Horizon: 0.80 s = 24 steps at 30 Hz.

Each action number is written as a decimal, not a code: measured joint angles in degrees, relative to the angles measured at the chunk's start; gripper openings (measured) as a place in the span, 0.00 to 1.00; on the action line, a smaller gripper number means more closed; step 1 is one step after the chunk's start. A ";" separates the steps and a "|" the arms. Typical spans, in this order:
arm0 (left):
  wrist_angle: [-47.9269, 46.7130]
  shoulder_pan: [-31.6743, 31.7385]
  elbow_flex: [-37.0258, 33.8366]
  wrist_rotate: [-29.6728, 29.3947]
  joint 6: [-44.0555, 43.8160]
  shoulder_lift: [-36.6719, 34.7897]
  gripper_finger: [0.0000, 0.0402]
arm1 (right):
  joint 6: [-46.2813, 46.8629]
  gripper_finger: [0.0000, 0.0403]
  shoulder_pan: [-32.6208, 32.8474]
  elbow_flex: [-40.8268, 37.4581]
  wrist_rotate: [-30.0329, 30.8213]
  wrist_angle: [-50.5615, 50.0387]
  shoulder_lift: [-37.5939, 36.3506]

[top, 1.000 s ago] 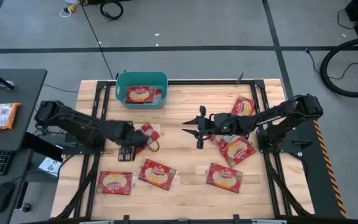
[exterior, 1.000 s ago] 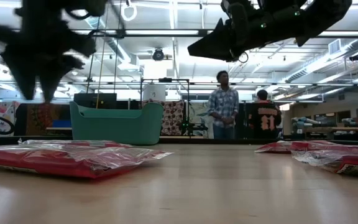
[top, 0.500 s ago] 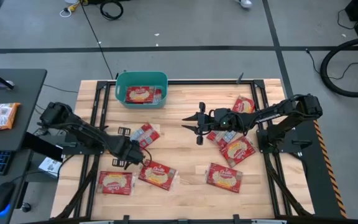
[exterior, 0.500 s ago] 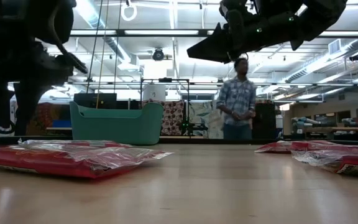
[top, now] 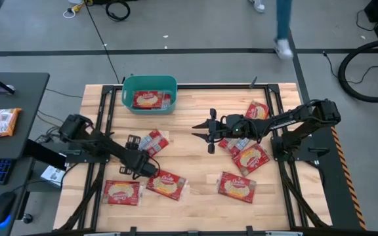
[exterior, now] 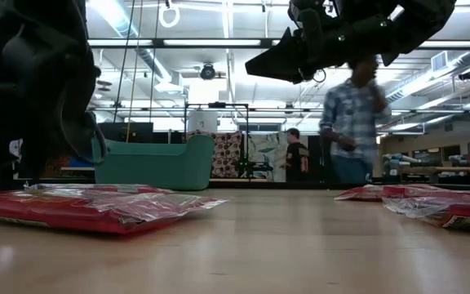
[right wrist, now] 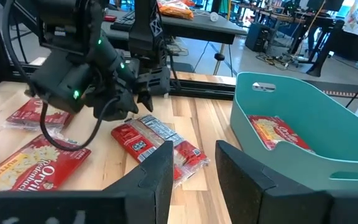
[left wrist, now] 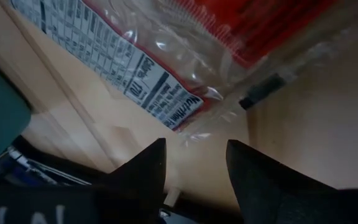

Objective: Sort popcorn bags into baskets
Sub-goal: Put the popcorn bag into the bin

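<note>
The teal basket (top: 128,84) stands at the table's far edge with one red-orange popcorn bag (top: 151,99) lying partly over another inside. Several more bags lie flat on the wood. A red, silver and white one (top: 153,141) lies left of centre. My left gripper (top: 134,143) hovers open right beside this bag's left end, fingers pointing down; the left wrist view shows the bag's printed label (left wrist: 135,74) just beyond my left gripper (left wrist: 194,165). My right gripper (top: 199,134) is open, high above the table's middle, right of that bag; it shows too in its wrist view (right wrist: 194,158).
Red-orange bags lie near the near edge (top: 122,191) (top: 167,184) (top: 236,187) and under the right arm (top: 251,157) (top: 256,111). Bare wood lies between basket and right gripper. A person (exterior: 349,122) walks behind the table. A desk with a keyboard stands left.
My left arm has swung its wrist toward the near edge and come lower, and the gripper now stands beside the red and silver bag. The right arm kept still. A person has walked rightward behind the table.
</note>
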 joint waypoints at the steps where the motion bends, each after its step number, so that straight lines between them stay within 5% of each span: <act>1: 0.04 0.08 0.00 -0.28 0.16 0.51 0.43 | 0.01 0.31 0.00 0.00 0.00 -0.01 0.00; 11: 1.03 2.86 0.00 -0.54 0.44 2.93 0.39 | 0.25 0.31 0.00 -0.02 -0.04 -0.57 0.00; 21: 2.92 4.27 0.03 2.06 0.37 2.87 0.05 | 0.22 0.31 0.00 -0.02 -0.04 -0.52 0.00; 24: 2.01 4.34 0.30 3.30 0.40 2.09 0.02 | 0.22 0.31 0.00 -0.02 -0.02 -0.52 0.00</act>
